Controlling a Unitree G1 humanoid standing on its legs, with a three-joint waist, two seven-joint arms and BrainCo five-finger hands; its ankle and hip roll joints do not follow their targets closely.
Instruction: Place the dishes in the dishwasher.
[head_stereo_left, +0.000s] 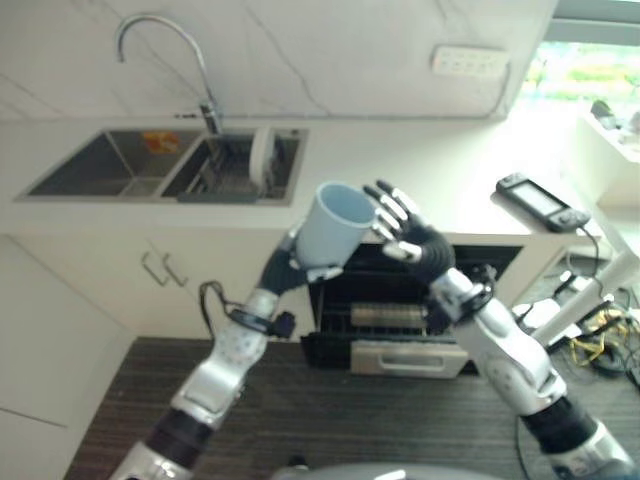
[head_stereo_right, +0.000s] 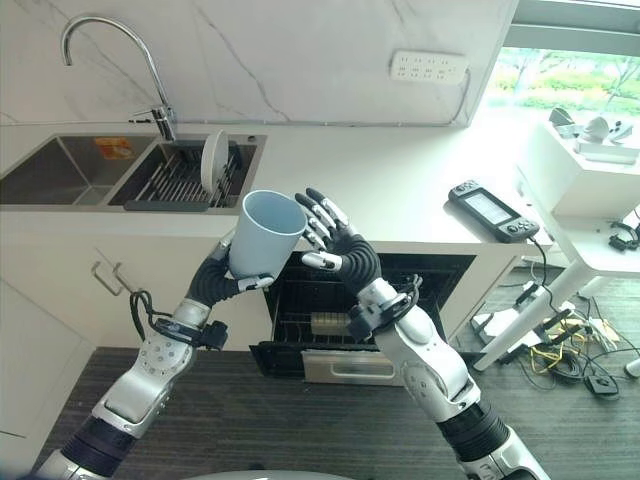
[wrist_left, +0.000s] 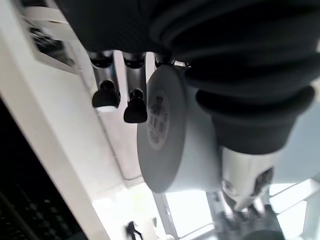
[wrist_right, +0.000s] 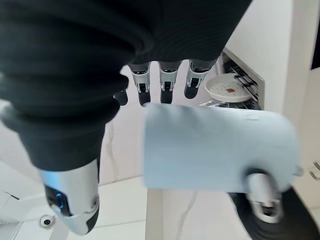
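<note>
1. The dishwasher (head_stereo_right: 340, 320) stands open under the bench (head_stereo_right: 400, 190), well below both hands, with its dark rack (head_stereo_right: 310, 330) pulled out over the dropped door. Part of the rack shows between the arms, and nothing there reads clearly as a loaded dish.
2. The sink (head_stereo_right: 130, 170) lies beyond the fingers, set into the bench. A white plate (head_stereo_right: 213, 160) stands on edge in its drying rack, so by my judgement at least one dish is left to move.
3. A pale blue cup (head_stereo_right: 268, 232) is the dish in hand. It is held up in the air, mouth upward and tilted, above the open dishwasher and not yet in it.
4. The left hand (head_stereo_right: 225, 268) grips the cup low on its wall and near its base; the fingers (wrist_left: 135, 107) curl round it.
5. The right hand (head_stereo_right: 335, 240) is raised just beside the cup's rim. Its fingers (wrist_right: 162, 82) are straight and spread, near the cup wall, not closed on it; I cannot tell whether they touch.
6. A black handheld device (head_stereo_right: 492, 212) lies on the bench well to the right of the fingers and plays no part.
7. Judged overall, the task is in an early or middle stage: one cup is on its way, lowering and placing it remain, and the plate follows.
</note>
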